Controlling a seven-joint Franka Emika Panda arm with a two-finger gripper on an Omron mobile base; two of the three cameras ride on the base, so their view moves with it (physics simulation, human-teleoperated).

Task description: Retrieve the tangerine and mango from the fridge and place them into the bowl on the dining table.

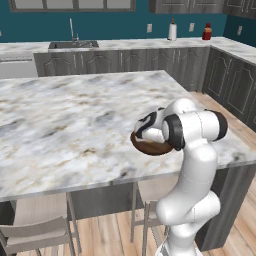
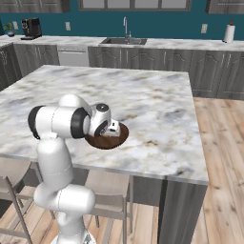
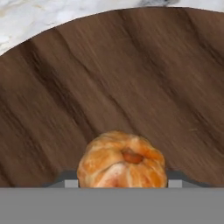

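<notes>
**Over the bowl: tangerine in claw**

On the marble surface (image 1: pixel 60 115), near its front edge, sits the dark wooden bowl (image 1: pixel 150 148). Claw (image 2: pixel 110 129) hangs directly above the bowl. Tangerine (image 3: pixel 122 160) lies between the two fingertips (image 3: pixel 71 183), pinched from both sides, with the bowl's wooden floor just beyond it.

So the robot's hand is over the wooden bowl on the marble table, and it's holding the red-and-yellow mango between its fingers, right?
Not quite: the fruit between the fingers is the plain orange tangerine, not the mango, as the hand view shows. The rest holds: the gripper is over the wooden bowl, which sits on the marble dining table.
</notes>
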